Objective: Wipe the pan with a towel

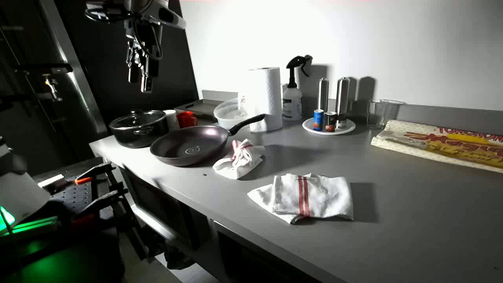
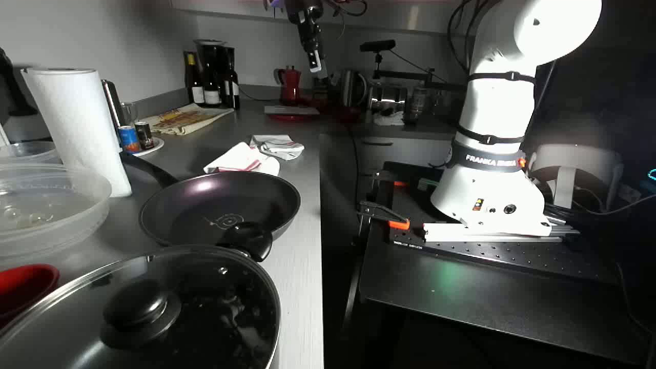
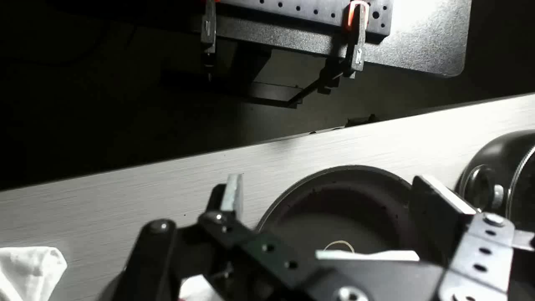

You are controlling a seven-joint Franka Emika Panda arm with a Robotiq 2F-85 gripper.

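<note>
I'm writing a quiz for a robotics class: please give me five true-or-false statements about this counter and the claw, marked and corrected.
1. The claw is open. True.
2. Two red-striped towels lie on the counter, outside the pan. True.
3. The claw is gripping the pan. False: it hangs in the air, apart from the pan.
4. A lid covers the pot. True.
5. The pot stands between the pan and the towels. False: the pan stands between the pot and the towels.
</note>
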